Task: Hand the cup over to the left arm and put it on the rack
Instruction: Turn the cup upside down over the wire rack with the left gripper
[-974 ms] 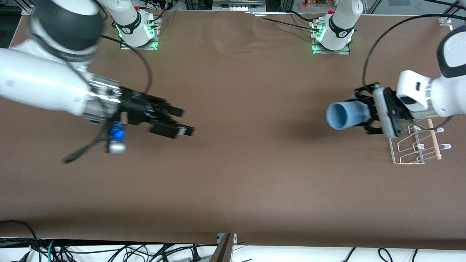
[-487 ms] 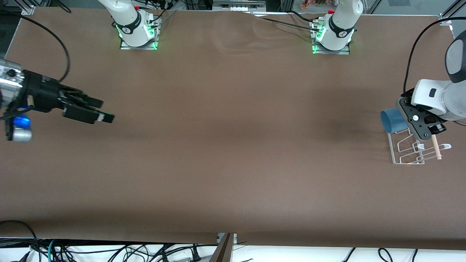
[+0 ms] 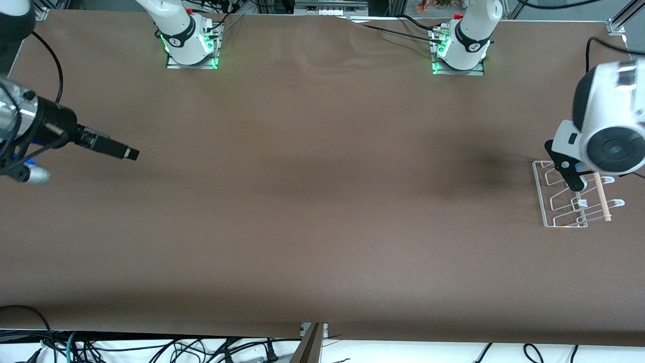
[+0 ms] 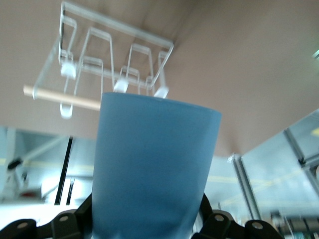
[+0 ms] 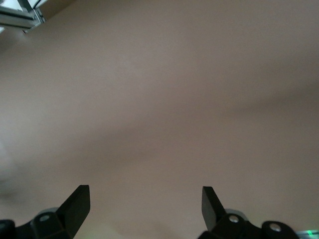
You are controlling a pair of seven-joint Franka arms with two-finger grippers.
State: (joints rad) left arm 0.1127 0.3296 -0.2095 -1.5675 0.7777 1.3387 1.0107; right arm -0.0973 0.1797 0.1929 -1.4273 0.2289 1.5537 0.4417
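The light-blue cup (image 4: 154,164) is held in my left gripper (image 4: 149,226), whose jaws are shut on its sides. The left wrist view shows the cup's rim close to the white wire rack (image 4: 109,64) and its wooden rod (image 4: 60,97). In the front view my left gripper (image 3: 572,174) is over the rack (image 3: 564,204) at the left arm's end of the table, and the wrist hides the cup. My right gripper (image 3: 126,151) is open and empty, high over the table at the right arm's end; the right wrist view (image 5: 144,199) shows only bare table between its jaws.
The brown table (image 3: 322,201) carries only the rack. The two arm bases (image 3: 189,43) (image 3: 461,48) stand along the edge farthest from the front camera. Cables hang past the nearest edge.
My left arm has swung the cup over the rack and turned its wrist, so the cup is now hidden in the front view. My right arm has pulled back toward its end of the table.
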